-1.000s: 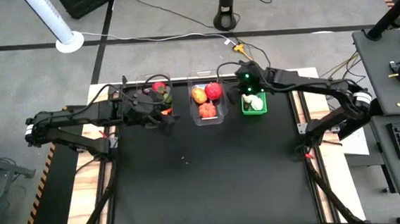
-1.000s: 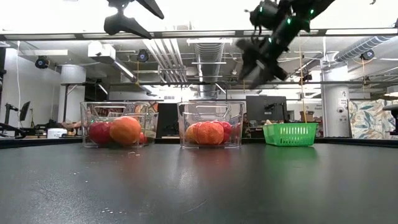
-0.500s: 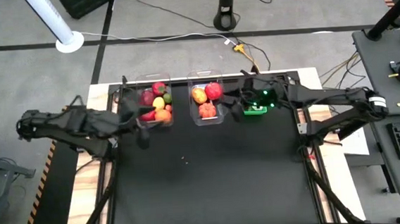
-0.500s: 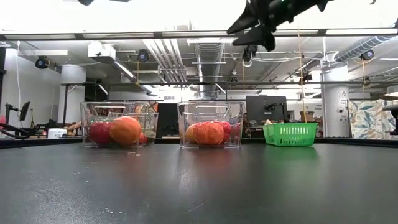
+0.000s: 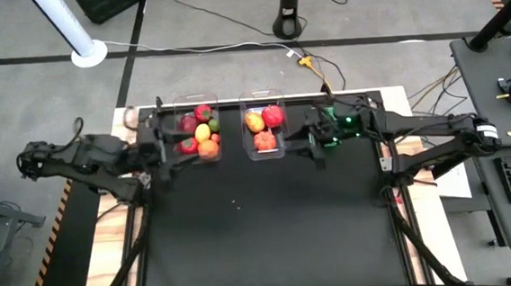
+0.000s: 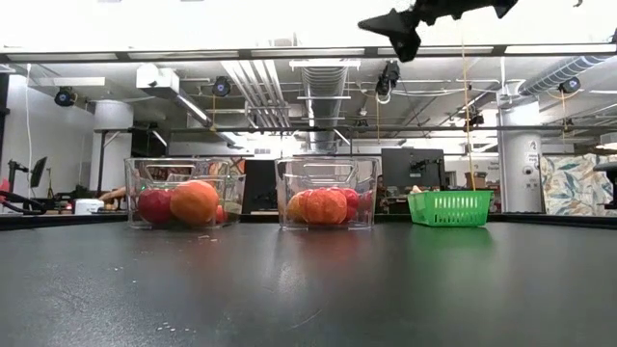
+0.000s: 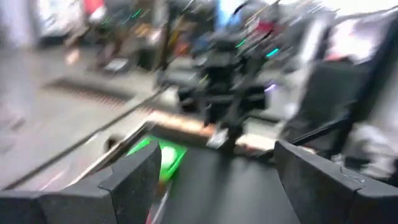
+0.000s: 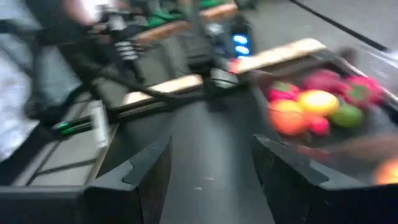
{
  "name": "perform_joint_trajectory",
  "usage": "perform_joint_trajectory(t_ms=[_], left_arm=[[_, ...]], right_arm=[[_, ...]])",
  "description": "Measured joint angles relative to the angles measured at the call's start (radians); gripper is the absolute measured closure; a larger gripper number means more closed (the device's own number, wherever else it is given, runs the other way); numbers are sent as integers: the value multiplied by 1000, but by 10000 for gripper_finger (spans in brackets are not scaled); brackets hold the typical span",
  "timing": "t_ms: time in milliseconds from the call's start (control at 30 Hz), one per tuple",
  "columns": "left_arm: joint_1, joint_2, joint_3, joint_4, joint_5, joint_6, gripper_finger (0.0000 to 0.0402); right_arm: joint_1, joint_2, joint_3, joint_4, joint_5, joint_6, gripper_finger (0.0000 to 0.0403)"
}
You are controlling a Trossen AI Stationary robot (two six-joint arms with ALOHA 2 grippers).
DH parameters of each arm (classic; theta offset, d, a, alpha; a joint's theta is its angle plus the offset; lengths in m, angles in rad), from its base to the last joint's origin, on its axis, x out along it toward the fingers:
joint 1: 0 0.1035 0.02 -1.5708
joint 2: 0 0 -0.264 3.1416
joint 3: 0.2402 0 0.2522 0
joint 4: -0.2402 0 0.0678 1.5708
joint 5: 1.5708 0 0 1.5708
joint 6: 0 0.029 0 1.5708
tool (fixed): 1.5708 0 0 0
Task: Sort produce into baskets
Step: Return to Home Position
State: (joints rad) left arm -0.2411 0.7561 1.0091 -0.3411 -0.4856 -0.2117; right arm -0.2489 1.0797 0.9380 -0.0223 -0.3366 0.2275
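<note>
left claw (image 7: 217, 152) just left of left tub (image 6: 154, 173), right claw (image 8: 211, 146) raised beside green basket (image 6: 450, 208), both wide open, empty; produce (image 5: 203, 132) in left and middle tub (image 6: 328, 172), tabletop (image 5: 261, 224) far edge.

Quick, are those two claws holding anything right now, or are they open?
Left gripper: fingers open, holding nothing.
Right gripper: fingers open, holding nothing.

The table's (image 5: 262, 242) near half lies open. Along its far edge stand the left tub (image 6: 183, 172), right tub (image 6: 328, 172) and green basket (image 6: 449, 207). The right gripper (image 5: 314, 143) hangs high by the basket.
</note>
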Motion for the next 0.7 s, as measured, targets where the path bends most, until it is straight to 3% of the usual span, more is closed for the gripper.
perform_joint_trajectory(t_ms=[167, 367, 700], left_arm=[[0, -154, -212, 274, 196, 79, 109], [8, -261, -465, 567, 208, 78, 109], [58, -345, -690, 763, 262, 40, 109]], right_arm=[[-4, -93, -108, 72, -2, -69, 191], [-8, -241, -282, 144, -3, -73, 190], [-4, -509, -614, 431, -8, -30, 190]])
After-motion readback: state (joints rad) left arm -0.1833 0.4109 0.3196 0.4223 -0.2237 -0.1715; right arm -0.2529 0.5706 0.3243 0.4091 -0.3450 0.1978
